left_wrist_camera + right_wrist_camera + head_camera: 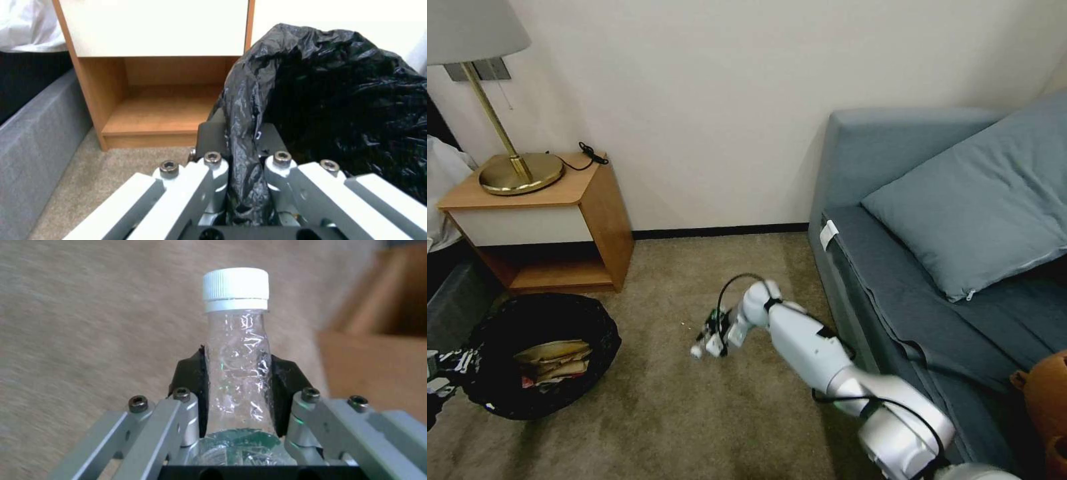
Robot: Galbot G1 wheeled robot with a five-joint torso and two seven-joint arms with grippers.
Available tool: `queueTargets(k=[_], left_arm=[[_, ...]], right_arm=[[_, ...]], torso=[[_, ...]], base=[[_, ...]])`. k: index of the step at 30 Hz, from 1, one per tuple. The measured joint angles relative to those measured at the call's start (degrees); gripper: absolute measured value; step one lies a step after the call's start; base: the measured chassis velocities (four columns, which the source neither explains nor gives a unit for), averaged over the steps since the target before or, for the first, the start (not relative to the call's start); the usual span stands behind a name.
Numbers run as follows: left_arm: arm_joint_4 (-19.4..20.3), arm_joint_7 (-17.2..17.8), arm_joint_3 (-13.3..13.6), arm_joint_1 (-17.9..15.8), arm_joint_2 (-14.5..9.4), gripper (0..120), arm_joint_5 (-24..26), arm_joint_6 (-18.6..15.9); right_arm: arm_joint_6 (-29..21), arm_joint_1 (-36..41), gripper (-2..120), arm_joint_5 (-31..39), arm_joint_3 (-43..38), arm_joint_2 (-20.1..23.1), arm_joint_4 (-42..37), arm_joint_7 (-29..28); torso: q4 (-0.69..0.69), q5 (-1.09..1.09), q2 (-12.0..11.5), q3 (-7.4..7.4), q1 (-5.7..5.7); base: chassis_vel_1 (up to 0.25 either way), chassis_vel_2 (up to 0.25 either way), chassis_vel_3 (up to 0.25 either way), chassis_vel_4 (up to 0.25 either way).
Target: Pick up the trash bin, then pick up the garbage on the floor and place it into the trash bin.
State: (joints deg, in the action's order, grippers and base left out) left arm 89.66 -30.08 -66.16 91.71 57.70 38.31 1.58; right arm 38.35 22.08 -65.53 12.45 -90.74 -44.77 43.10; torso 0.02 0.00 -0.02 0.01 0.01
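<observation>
**Bottle held clear of the floor, bin held by its rim**

A small clear plastic bottle (pixel 236 373) with a white cap is clamped around its neck by the right gripper (pixel 238 380), whose black pads are pressed against both sides of the plastic. In the head view the right gripper (pixel 715 337) is seen low over the carpet (pixel 680 413), beside the grey sofa (pixel 907 280) and well apart from the trash bin (pixel 540 353).

The trash bin's rim, with the black bag folded over it, is pinched between the closed fingers of the left gripper (pixel 244 160). The bin sits at the robot's left, just in front of the wooden nightstand (pixel 547 220), and flat tan and gold wrappers (pixel 554 360) are already lying inside.

The carrying step is judged to be in hand, with the bottle yet to be brought across to the bin.

Several risks can be named. The bottle is thin and crinkled, so it could be squeezed out of the pads or twisted during a quick swing. Only a narrow fold of bag and rim is held on the left, and slippage of the glossy film could let the bin tilt or drop. A release made short of the opening would land the bottle on the carpet.
</observation>
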Motion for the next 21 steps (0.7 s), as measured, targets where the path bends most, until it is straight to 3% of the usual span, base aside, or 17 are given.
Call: queueTargets(k=[2, 5, 7, 8, 9, 10, 13, 14, 15, 16, 18, 19, 21], left_arm=[[-0.01, 0.48, 0.33, -0.3, -0.17, 4, 0.29, 0.0], [-0.09, 0.74, 0.5, -0.48, -0.25, 4, 0.47, 0.04], [-0.46, 1.42, 1.12, -1.01, -0.4, 4, 0.65, 0.51], [-0.46, 1.42, 1.12, -1.01, -0.4, 4, 0.65, 0.51], [-0.48, 1.95, 1.57, -1.27, -0.43, 4, 0.84, 0.7], [-0.48, 1.95, 1.57, -1.27, -0.43, 4, 0.84, 0.7], [0.55, 3.18, 2.64, -1.53, -0.11, 4, 1.46, 0.87], [0.55, 3.18, 2.64, -1.53, -0.11, 4, 1.46, 0.87], [1.47, 3.72, 3.08, -1.47, 0.18, 4, 1.82, 0.87], [1.47, 3.72, 3.08, -1.47, 0.18, 4, 1.82, 0.87], [3.51, 4.79, 3.58, -1.14, 0.98, 4, 2.41, 0.73], [3.51, 4.79, 3.58, -1.14, 0.98, 4, 2.41, 0.73], [4.82, 5.91, 3.96, -0.98, 1.59, 4, 2.99, 0.62]], right_arm=[[0.13, -2.59, 25, 6.11, -2.11, 1.13, -0.58, 0.6], [0.16, -3.45, 25, 9.35, -2.76, 1.72, -0.91, 0.9], [-0.06, -5.71, 25, 19.7, -3.93, 3.6, -1.22, 1.74], [-0.06, -5.71, 25, 19.7, -3.93, 3.6, -1.22, 1.74], [-0.82, -6.54, 25, 29.49, -2.82, 5.38, -1.21, 2.5], [-0.82, -6.54, 25, 29.49, -2.82, 5.38, -1.21, 2.5], [-3.69, -7.92, 25, 60.86, 4.04, 10.7, -4.95, 2.17], [-3.69, -7.92, 25, 60.86, 4.04, 10.7, -4.95, 2.17], [-5.89, -8.44, 25, 70.23, 6.88, 12.45, -8.53, 0.25], [-5.89, -8.44, 25, 70.23, 6.88, 12.45, -8.53, 0.25], [-9.33, -9.68, 25, 82.1, 10.87, 14.25, -13.66, -2.91], [-9.33, -9.68, 25, 82.1, 10.87, 14.25, -13.66, -2.91], [-12.1, -11.22, 25, 92.19, 14.31, 15.28, -18.04, -5.3]], torso=[[-0.03, 0.0, 0.0, 0.0, 0.0], [-0.03, 0.0, 0.01, 0.0, 0.0], [-0.02, -0.01, 0.02, -0.01, 0.0], [-0.02, -0.01, 0.02, -0.01, 0.0], [-0.03, 0.01, 0.02, -0.01, 0.0], [-0.03, 0.01, 0.02, -0.01, 0.0], [-0.04, 0.0, 0.02, 0.0, 0.0], [-0.04, 0.0, 0.02, 0.0, 0.0], [-0.03, 0.01, 0.02, -0.01, 0.0], [-0.03, 0.01, 0.02, -0.01, 0.0], [-0.03, 0.01, 0.02, -0.01, 0.0], [-0.03, 0.01, 0.02, -0.01, 0.0], [-0.02, 0.0, 0.02, -0.01, 0.0]], base=[[0.0, 0.0, 0.0, 0.0], [0.0, 0.0, 0.0, 0.0], [0.0, 0.0, 0.0, 0.0], [0.0, 0.0, 0.0, 0.0], [0.0, 0.0, 0.0, 0.0], [0.0, 0.0, 0.0, 0.0], [0.0, 0.0, 0.0, 0.0], [0.0, 0.0, 0.0, 0.0], [0.0, 0.0, 0.0, 0.0], [0.0, 0.0, 0.0, 0.0], [0.0, 0.0, 0.0, 0.0], [0.0, 0.0, 0.0, 0.0], [0.0, 0.0, 0.0, 0.0]])
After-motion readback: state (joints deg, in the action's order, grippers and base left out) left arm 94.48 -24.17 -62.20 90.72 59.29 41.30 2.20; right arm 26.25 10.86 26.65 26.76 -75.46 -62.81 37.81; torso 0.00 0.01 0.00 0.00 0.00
